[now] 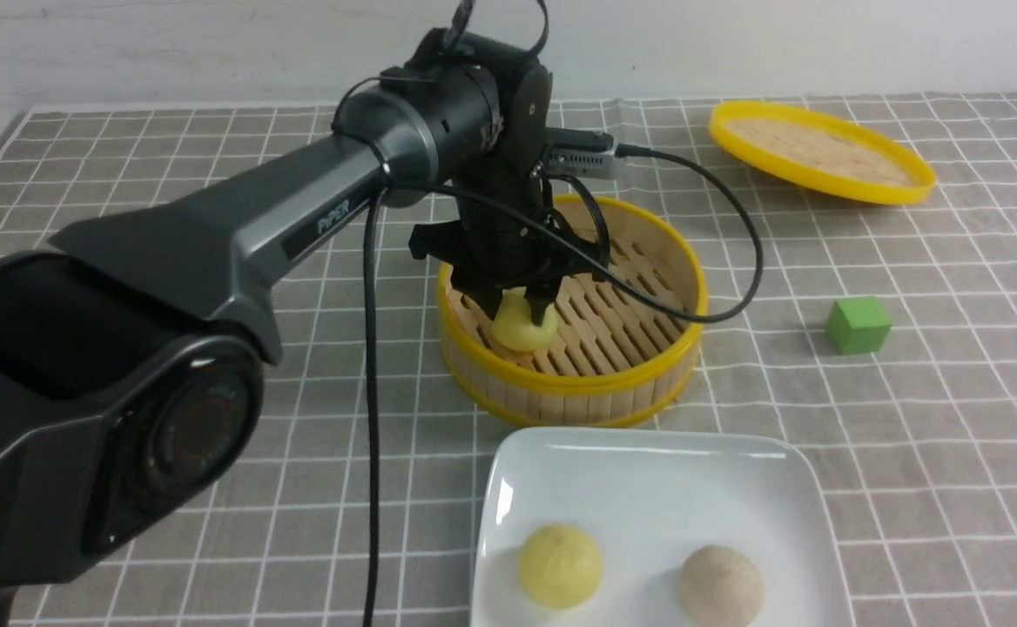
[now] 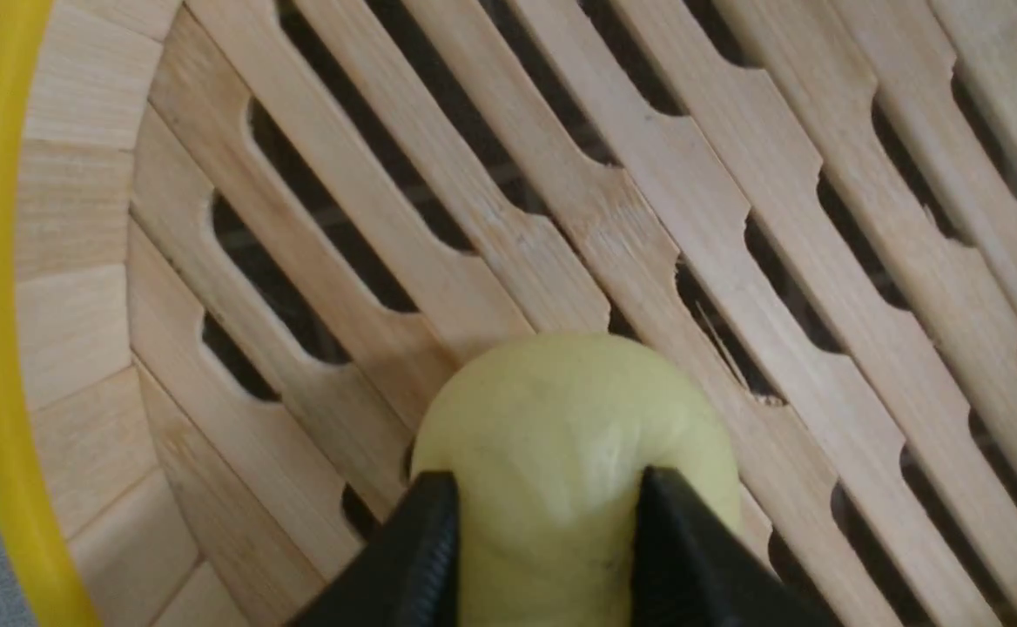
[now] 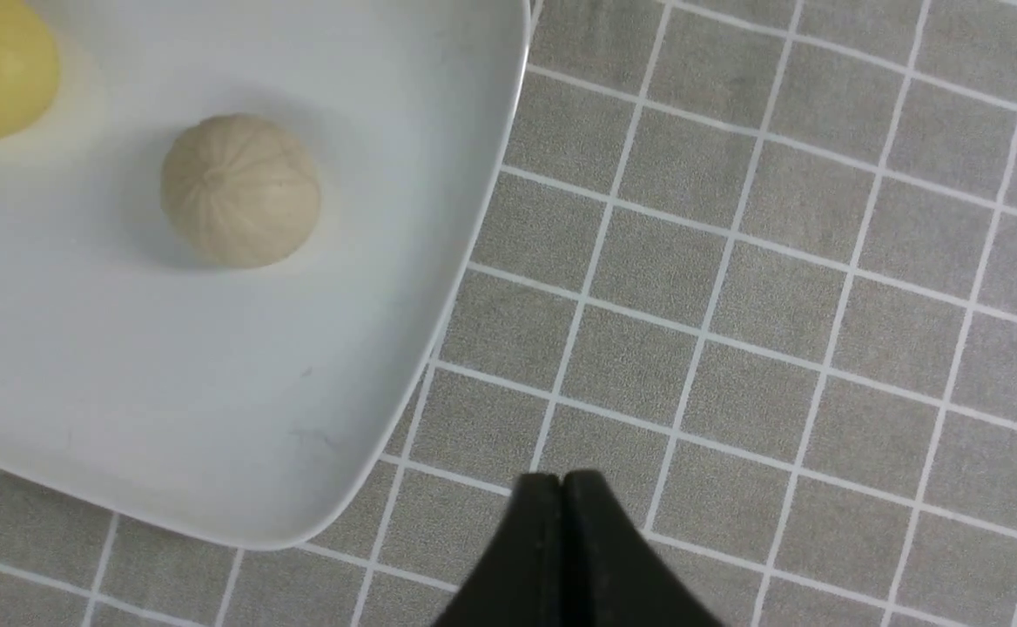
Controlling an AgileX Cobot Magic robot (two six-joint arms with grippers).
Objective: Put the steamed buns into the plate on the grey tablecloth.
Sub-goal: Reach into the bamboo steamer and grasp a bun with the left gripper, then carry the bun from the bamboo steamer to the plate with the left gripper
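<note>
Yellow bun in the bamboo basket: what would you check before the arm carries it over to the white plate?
1. Grip: the left gripper pinches the pale yellow bun from both sides, denting it. Ok.
2. Bun lifted off the basket floor: cannot tell.
3. Room on the plate: bare space behind the second yellow bun and the beige bun. Ok.
4. Right gripper out of the way: shut, over the tablecloth beside the plate. Ok.
5. Cable looping over the basket rim, may snag: cannot tell.
</note>
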